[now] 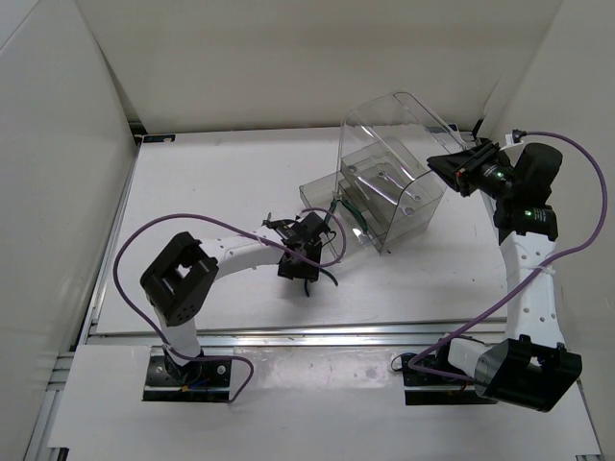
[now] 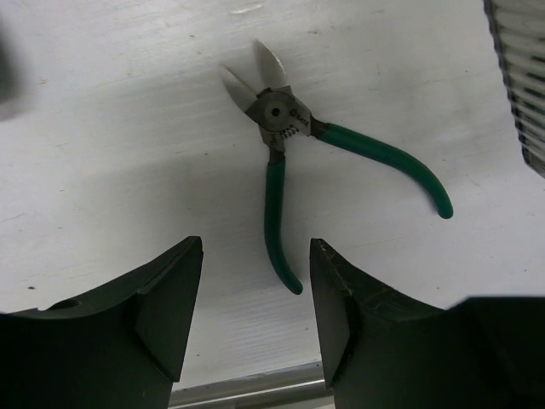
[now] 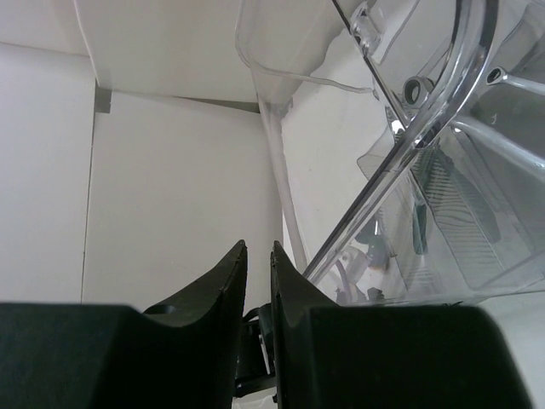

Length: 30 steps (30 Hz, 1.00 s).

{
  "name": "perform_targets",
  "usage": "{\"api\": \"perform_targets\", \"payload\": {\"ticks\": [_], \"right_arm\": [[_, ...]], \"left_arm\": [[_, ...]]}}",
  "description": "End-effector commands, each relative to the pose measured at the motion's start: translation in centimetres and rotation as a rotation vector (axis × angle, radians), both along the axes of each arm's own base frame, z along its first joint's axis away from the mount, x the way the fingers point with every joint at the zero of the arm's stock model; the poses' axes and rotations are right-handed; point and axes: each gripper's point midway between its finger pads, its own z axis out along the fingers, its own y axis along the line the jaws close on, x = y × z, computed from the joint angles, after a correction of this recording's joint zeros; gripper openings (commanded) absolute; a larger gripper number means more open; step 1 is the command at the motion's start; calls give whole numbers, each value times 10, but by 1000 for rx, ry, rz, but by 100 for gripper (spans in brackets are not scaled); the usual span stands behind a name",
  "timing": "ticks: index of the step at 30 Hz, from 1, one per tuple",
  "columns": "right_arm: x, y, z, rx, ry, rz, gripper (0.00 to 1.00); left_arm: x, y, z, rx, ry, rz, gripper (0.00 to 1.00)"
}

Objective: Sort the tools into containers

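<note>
Left gripper [image 2: 255, 256] fingers apart; pliers [image 2: 277, 115] flat on desk [image 2: 102, 128] just ahead, one handle pointing into the gap (right gripper [image 3: 258, 260] closed, farther off).

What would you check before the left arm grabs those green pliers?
1. Left gripper open: ok.
2. Pliers lying flat on the table, nothing on top of them: ok.
3. One handle ends between the left fingers: ok.
4. Right gripper out of the way, up beside the clear bin: ok.
5. Bin opening free to take the pliers: cannot tell.
</note>
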Motion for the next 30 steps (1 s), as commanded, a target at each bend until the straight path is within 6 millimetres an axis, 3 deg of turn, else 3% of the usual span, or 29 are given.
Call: {"api": "perform_targets", "payload": {"ticks": [1, 13, 16, 19, 22, 23, 26, 30], "right_arm": [[-4, 0, 20, -27, -65, -1, 21], [-3, 0, 17, -20, -55, 1, 21], [-4, 2, 17, -2, -53, 9, 21], [-4, 2, 18, 7, -57, 10, 21], [-2, 3, 15, 13, -52, 11, 21], [-1, 2, 16, 18, -52, 10, 21], [0, 2, 16, 22, -51, 11, 21], [1, 3, 14, 28, -48, 14, 21]], "left_arm": [[-5, -13, 0, -59, 32, -8, 64], [-19, -12, -22, -36, 120, -14, 51], [-23, -9, -25, -25, 142, -14, 45], [-23, -6, -24, -12, 137, -13, 32], [-16, -1, -14, 19, 110, 4, 12], [-11, -1, -7, 25, 93, 15, 10], [2, 9, 14, 68, 27, 78, 10], [30, 18, 58, 65, -145, 182, 10]]}}
